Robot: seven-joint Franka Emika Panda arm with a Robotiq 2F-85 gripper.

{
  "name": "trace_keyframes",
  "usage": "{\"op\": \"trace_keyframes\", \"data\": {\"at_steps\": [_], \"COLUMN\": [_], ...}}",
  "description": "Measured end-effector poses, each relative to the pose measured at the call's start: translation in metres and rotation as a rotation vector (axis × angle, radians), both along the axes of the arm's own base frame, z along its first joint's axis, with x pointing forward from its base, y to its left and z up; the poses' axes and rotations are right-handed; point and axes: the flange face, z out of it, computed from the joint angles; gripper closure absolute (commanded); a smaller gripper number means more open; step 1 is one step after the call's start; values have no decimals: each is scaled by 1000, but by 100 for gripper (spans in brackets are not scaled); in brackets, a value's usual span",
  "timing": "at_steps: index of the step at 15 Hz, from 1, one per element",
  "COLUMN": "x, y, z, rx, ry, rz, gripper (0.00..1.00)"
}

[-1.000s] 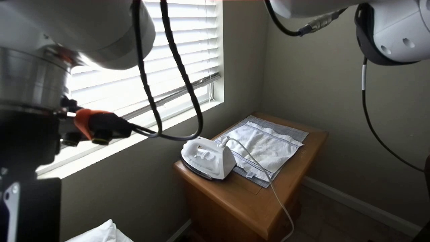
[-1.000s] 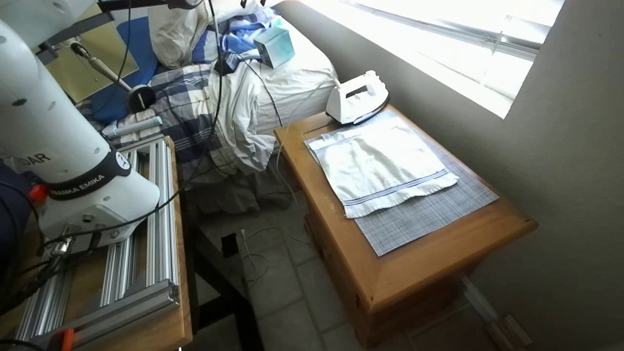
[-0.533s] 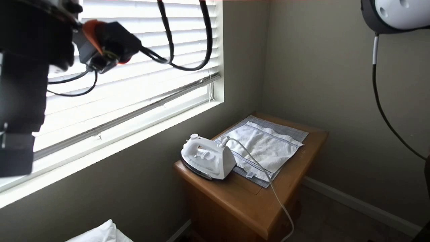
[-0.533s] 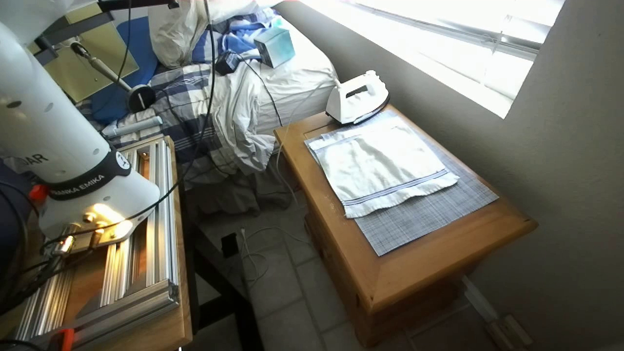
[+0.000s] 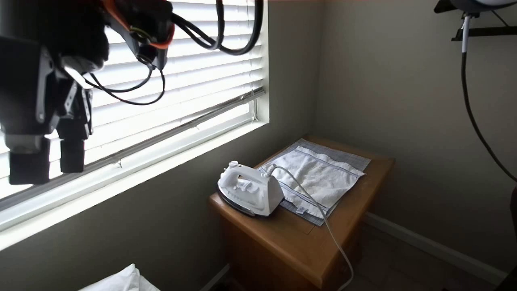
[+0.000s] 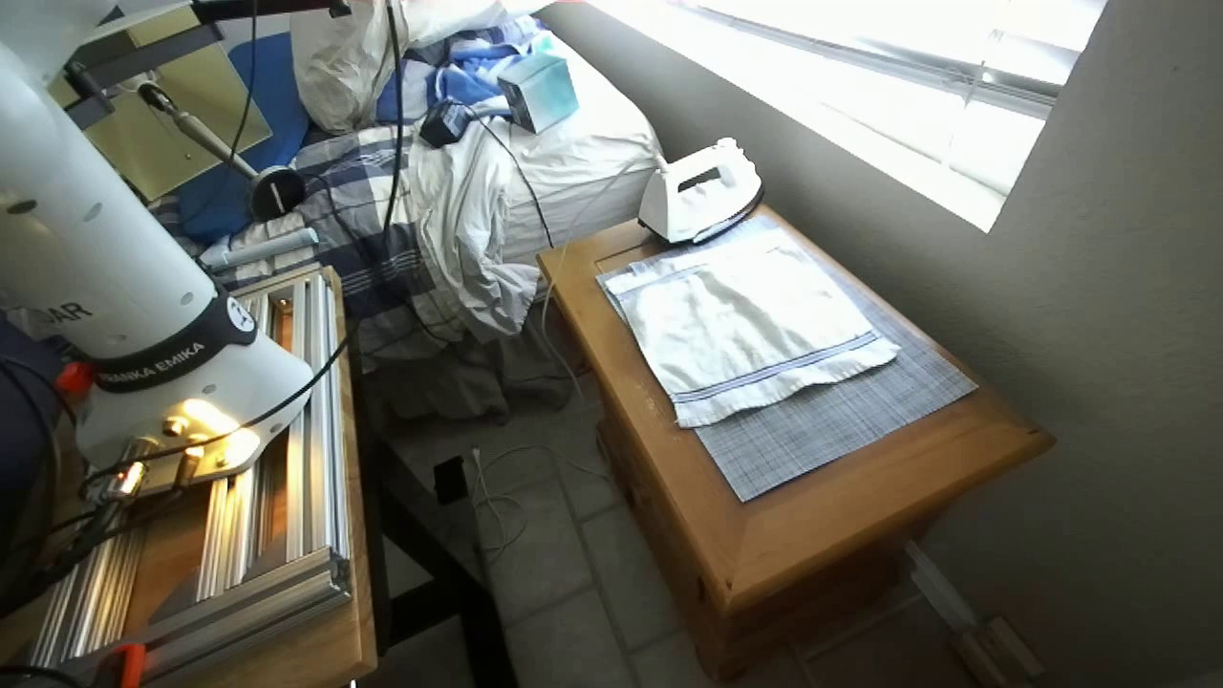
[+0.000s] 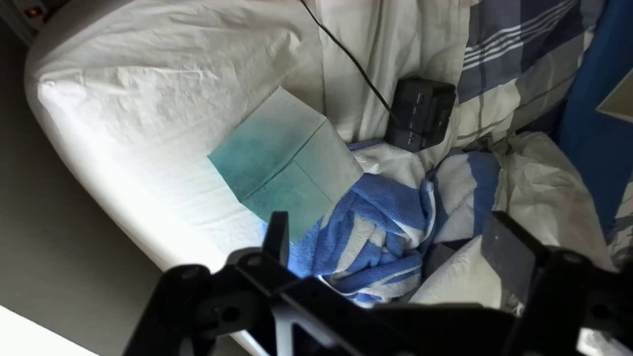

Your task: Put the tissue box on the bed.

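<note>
The tissue box (image 6: 540,94) is a teal cube lying on the white sheet of the bed (image 6: 602,143) in an exterior view. In the wrist view the tissue box (image 7: 289,163) sits tilted on the bed (image 7: 148,113), against a blue and white towel. No white tissue can be made out on it. My gripper (image 7: 390,242) is open, with nothing between its fingers, above the bed. The box lies beyond the left finger in the wrist view, apart from it. In an exterior view the gripper (image 5: 50,161) hangs in front of the window with its two fingers apart.
A black device (image 7: 420,114) with a cable lies near the box. The striped towel (image 7: 376,222) is bunched beside it. A white iron (image 6: 697,196) and a folded cloth (image 6: 755,325) sit on a wooden nightstand (image 6: 860,506). The window (image 5: 181,81) is beside the bed.
My gripper has risen in an exterior view and turned, so both fingers now show. The arm has shifted and its cable moved. The tissue box has not moved.
</note>
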Motion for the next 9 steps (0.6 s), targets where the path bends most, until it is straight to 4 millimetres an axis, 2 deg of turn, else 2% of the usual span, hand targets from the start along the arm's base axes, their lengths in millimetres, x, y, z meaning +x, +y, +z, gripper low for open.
{"op": "trace_keyframes", "data": {"at_steps": [4,9], "x": [-2,-5], "y": [5,2], "z": [-17,-17], "rx": [-29,-45], "ry": [30,40], "rz": [-183,-216], "gripper": [0,0]}}
